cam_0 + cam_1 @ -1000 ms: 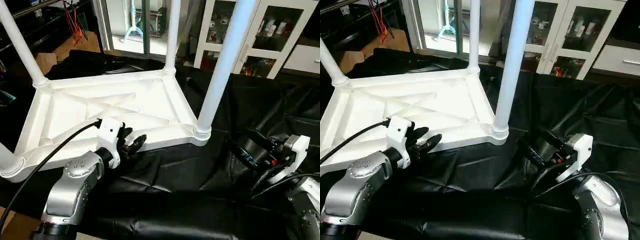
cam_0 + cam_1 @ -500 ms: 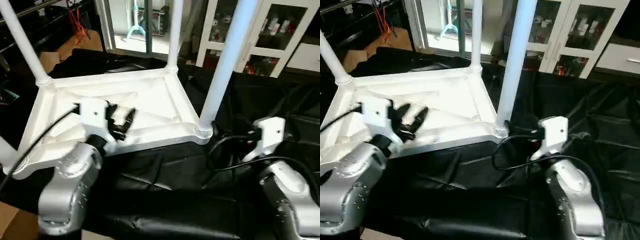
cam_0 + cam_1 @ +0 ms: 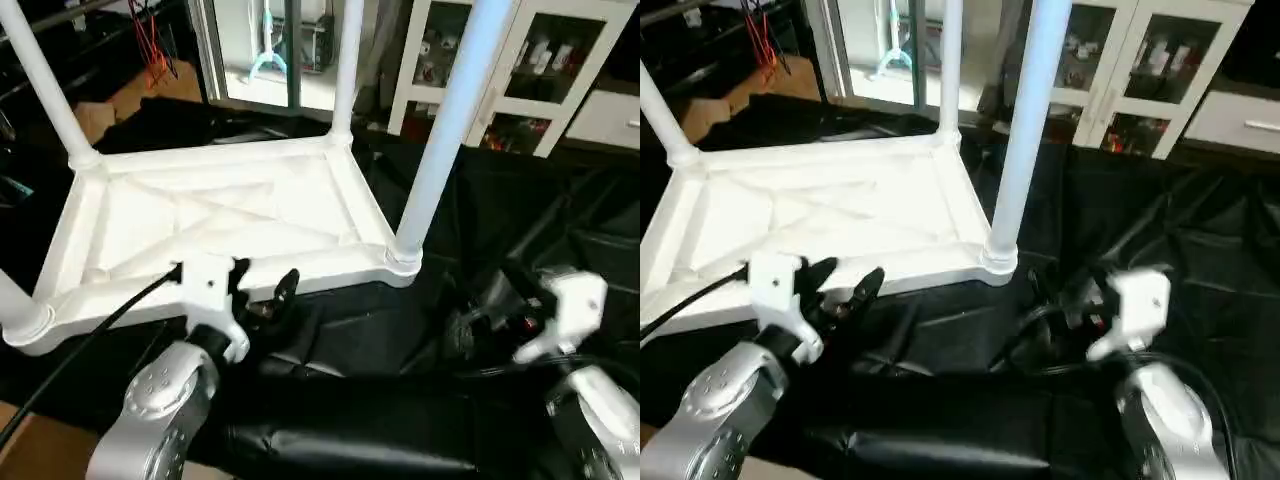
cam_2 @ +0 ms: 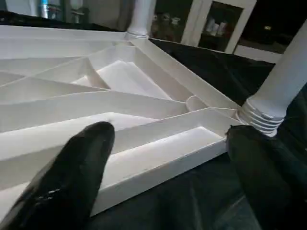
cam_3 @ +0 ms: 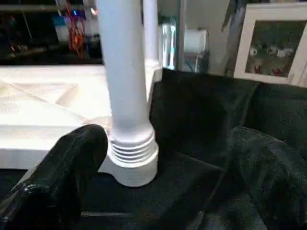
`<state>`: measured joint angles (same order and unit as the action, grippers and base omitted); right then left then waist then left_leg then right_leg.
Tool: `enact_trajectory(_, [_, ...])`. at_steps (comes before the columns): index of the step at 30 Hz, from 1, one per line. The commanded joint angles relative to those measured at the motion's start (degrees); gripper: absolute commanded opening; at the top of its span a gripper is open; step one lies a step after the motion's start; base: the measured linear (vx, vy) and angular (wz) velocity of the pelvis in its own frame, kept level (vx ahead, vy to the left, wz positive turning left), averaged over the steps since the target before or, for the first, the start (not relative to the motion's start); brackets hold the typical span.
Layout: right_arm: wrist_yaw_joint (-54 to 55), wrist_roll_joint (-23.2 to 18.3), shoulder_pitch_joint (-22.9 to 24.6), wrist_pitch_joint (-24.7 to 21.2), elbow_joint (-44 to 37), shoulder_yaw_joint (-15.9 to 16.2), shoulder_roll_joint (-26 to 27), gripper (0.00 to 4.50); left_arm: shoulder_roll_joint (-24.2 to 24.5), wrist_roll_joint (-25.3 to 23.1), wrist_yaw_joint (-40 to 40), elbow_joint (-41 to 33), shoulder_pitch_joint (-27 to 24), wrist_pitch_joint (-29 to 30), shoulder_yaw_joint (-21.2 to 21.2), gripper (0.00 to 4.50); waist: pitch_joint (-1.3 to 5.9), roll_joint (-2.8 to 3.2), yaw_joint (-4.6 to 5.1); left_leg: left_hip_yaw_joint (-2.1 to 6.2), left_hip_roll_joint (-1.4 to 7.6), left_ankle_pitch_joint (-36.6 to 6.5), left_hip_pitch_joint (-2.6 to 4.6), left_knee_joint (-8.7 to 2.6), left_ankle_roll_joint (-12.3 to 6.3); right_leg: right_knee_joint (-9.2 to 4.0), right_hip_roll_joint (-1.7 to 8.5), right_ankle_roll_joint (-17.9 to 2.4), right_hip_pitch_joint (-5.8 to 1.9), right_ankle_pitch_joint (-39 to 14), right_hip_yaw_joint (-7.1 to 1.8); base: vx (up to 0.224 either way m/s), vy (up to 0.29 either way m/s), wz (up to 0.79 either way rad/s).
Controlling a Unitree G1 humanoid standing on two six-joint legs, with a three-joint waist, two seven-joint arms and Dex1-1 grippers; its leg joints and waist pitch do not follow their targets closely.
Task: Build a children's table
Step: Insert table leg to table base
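White plastic tabletop (image 3: pixel 210 215) and legs (image 3: pixel 447 120) show no legible writing.

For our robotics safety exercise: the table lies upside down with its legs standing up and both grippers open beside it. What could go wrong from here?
1. The right gripper is open facing the near right leg close to its socket; an arm swing might knock that leg askew.
2. The left gripper hangs at the tabletop near edge; a push could slide it on the loose black cover.

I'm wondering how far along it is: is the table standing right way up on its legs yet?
No, the tabletop lies upside down on the black cloth, its legs pointing up.
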<state>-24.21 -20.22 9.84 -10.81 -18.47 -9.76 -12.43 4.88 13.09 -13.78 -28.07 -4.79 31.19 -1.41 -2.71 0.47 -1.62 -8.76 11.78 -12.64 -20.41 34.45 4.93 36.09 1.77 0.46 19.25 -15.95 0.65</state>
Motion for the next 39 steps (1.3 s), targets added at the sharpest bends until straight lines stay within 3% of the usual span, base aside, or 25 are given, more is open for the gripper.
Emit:
enact_trajectory(1, [-1.55, -1.54, 0.38, 3.15, -1.99, -1.73, 0.02, 4.50, -0.21, -0.17, 0.07, -1.24, -0.35, -2.52, 0.44, 4.44, 2.26, -0.49, 0.42, 0.37, 1.35, -5.87, 0.08, -4.16, -0.75, -4.52, 4.04, -6.18, -1.02, 5.83, -2.11, 0.000, 0.000, 0.00])
enact_trajectory(2, [-2.97, -2.00, 1.54, 6.10, -1.16, -2.57, 0.26, 4.50, -0.58, 0.25, -0.22, -1.73, -1.32, -4.23, 1.02, 4.44, 2.20, -1.00, 0.45, 0.28, 1.35, -5.98, -0.01, -4.14, -0.87, -4.60, 4.05, -6.17, -1.06, 5.72, -2.12, 0.000, 0.000, 0.00])
enact_trajectory(4, [-4.15, -1.99, 2.98, 8.46, 0.29, -3.06, 0.23, 4.50, -0.27, 0.46, -1.51, -1.75, -3.05, -6.43, 1.10, 4.44, 2.19, -0.87, 0.31, 0.26, 1.40, -5.56, -0.12, -4.07, -1.39, -4.51, 4.22, -6.30, -1.10, 6.96, -2.23, 0.000, 0.000, 0.00])
enact_trajectory(8, [-4.24, -1.06, 4.90, 8.58, 1.91, -2.52, -0.14, 4.50, 1.55, -1.90, -1.60, 0.49, -5.77, -8.36, 0.34, 4.44, 2.22, -1.05, 0.46, 0.30, 1.22, -5.12, -0.04, -4.02, -1.62, -4.31, 3.91, -5.91, -1.03, 9.74, -2.14, 0.000, 0.000, 0.00])
enact_trajectory(11, [-3.39, 0.19, 4.40, 7.59, 3.25, -1.14, -0.41, 4.50, 3.41, -4.43, -1.11, 3.15, -4.46, -9.43, -0.87, 4.44, 2.11, -0.98, 0.52, 0.36, 1.21, -7.44, 0.21, -4.23, -0.88, -4.61, 3.97, -5.53, -0.77, 5.65, -2.10, 0.000, 0.000, 0.00])
enact_trajectory(12, [-3.02, 0.52, 3.26, 7.42, 3.72, -0.48, -0.20, 4.50, 4.12, -4.59, -2.51, 4.22, -2.50, -10.65, -1.64, 4.44, 2.08, -0.90, 0.47, 0.39, 1.20, -7.94, 0.26, -4.33, -0.61, -4.78, 4.00, -5.48, -0.69, 3.97, -2.14, 0.000, 0.000, 0.00])
enact_trajectory(13, [-3.03, 0.82, 1.40, 7.73, 4.55, 0.18, 0.03, 4.50, 4.42, -0.66, -7.59, 5.12, 0.53, -10.47, -1.98, 4.44, 2.19, -0.82, 0.36, 0.36, 1.18, -8.11, 0.51, -4.38, -0.22, -4.76, 4.15, -5.92, -0.45, 1.98, -2.18, 0.000, 0.000, 0.00])
enact_trajectory(16, [-3.12, 1.12, -1.11, 7.56, 5.70, 0.71, -0.38, 4.50, 6.90, 0.85, -13.84, 7.53, 5.67, -10.33, -4.13, 4.44, 2.24, -0.88, 0.13, 0.29, 1.27, -6.77, 0.48, -4.39, 0.23, -4.56, 4.07, -6.70, -0.38, 3.17, -2.19, 0.000, 0.000, 0.00])
enact_trajectory(19, [-4.22, 0.89, -3.48, 6.94, 7.60, 0.98, -1.51, 4.50, 10.64, -0.53, -21.11, 13.05, 12.55, -9.05, -8.49, 4.44, 2.64, -0.28, 0.11, 0.21, 0.91, -4.32, 0.38, -4.13, 0.43, -4.04, 3.98, -6.95, -0.73, 7.81, -2.15, 0.000, 0.000, 0.00])
enact_trajectory(22, [-6.72, 0.94, -4.66, 6.50, 9.66, 1.68, -3.30, 4.50, 12.13, -1.93, -26.68, 19.31, 17.33, -10.20, -11.47, 4.44, 2.88, -0.34, 0.07, 0.11, 0.69, -3.01, 0.27, -3.87, 0.13, -3.84, 3.93, -7.56, -1.10, 11.36, -2.22, 0.000, 0.000, 0.00])
enact_trajectory(23, [-7.75, 0.77, -5.00, 6.27, 10.32, 1.79, -4.04, 4.50, 12.22, -1.84, -28.65, 21.82, 19.16, -10.34, -12.04, 4.44, 3.11, 0.23, 0.06, 0.07, 0.59, -2.38, 0.33, -3.69, 0.06, -3.73, 3.94, -7.98, -1.15, 13.23, -2.21, 0.000, 0.000, 0.00])
enact_trajectory(24, [-8.87, 0.61, -5.63, 5.93, 11.33, 1.67, -5.21, 4.50, 12.25, -1.44, -31.65, 26.14, 22.25, -10.47, -12.54, 4.44, 3.29, 0.29, 0.01, 0.09, 0.51, -1.29, 0.17, -3.56, -0.14, -3.45, 3.91, -8.54, -1.51, 15.61, -2.22, 0.000, 0.000, 0.00])
enact_trajectory(25, [-8.95, 0.59, -5.69, 5.90, 11.41, 1.65, -5.30, 4.50, 12.26, -1.37, -31.90, 26.50, 22.51, -10.47, -12.57, 4.44, 3.35, 0.12, -0.01, 0.04, 0.43, -0.73, 0.17, -3.48, -0.41, -3.41, 3.83, -8.73, -1.56, 16.46, -2.20, 0.000, 0.000, 0.00])
enact_trajectory(27, [-10.35, 0.17, -6.53, 5.40, 11.94, 0.47, -7.81, 4.50, 13.30, -2.28, -35.56, 35.02, 29.11, -11.65, -13.40, 4.44, 3.60, 0.70, -0.13, 0.00, 0.32, 0.44, 0.09, -3.19, -1.52, -3.22, 3.81, -9.58, -1.70, 19.17, -2.17, 0.000, 0.000, 0.00])
enact_trajectory(28, [-10.35, 0.17, -6.53, 5.40, 11.94, 0.47, -7.81, 4.50, 13.30, -2.28, -35.56, 35.02, 29.11, -11.65, -13.40, 4.44, 3.60, 0.70, -0.13, 0.00, 0.32, 0.44, 0.09, -3.19, -1.52, -3.22, 3.81, -9.58, -1.70, 19.17, -2.17, 0.000, 0.000, 0.00])
enact_trajectory(29, [-10.57, -0.32, -6.53, 5.04, 11.77, -0.55, -8.92, 4.50, 13.84, -3.07, -36.86, 39.95, 32.63, -12.73, -13.84, 4.44, 3.55, 0.94, -0.13, 0.03, 0.24, 0.72, -0.16, -3.12, -2.42, -3.15, 3.89, -10.15, -1.83, 20.16, -2.12, 0.000, 0.000, 0.00])
enact_trajectory(34, [-10.66, -0.55, -5.52, 4.88, 10.94, -1.60, -10.23, 4.50, 14.15, -5.57, -37.10, 49.26, 38.08, -15.36, -14.38, 4.44, 3.62, 1.52, 0.13, 0.07, 0.45, -1.30, -0.15, -3.08, -3.25, -3.27, 4.04, -11.88, -1.93, 18.06, -1.97, 0.000, 0.000, 0.00])
enact_trajectory(35, [-10.94, -0.59, -5.17, 5.00, 10.78, -1.72, -10.50, 4.50, 14.08, -5.75, -37.61, 51.07, 38.97, -16.04, -14.41, 4.44, 3.42, 1.98, 0.29, 0.02, 0.54, -2.28, 0.05, -3.14, -3.35, -3.59, 4.01, -12.30, -1.62, 16.98, -1.89, 0.000, 0.000, 0.00])
enact_trajectory(37, [-11.37, -1.07, -3.24, 4.41, 8.92, -2.05, -11.09, 4.50, 14.45, -6.47, -41.02, 57.19, 41.33, -18.13, -15.37, 4.44, 3.45, 2.11, 0.33, 0.09, 0.56, -2.76, -0.03, -3.15, -3.50, -3.49, 4.13, -13.15, -1.84, 16.36, -1.94, 0.000, 0.000, 0.00])
enact_trajectory(39, [-11.41, -1.22, -2.75, 4.29, 8.46, -2.11, -11.25, 4.50, 14.58, -6.72, -41.89, 58.80, 41.88, -18.72, -15.70, 4.44, 3.33, 2.19, 0.30, 0.07, 0.57, -2.89, -0.05, -3.19, -4.27, -3.69, 4.20, -13.44, -1.81, 15.34, -1.95, 0.000, 0.000, 0.00])
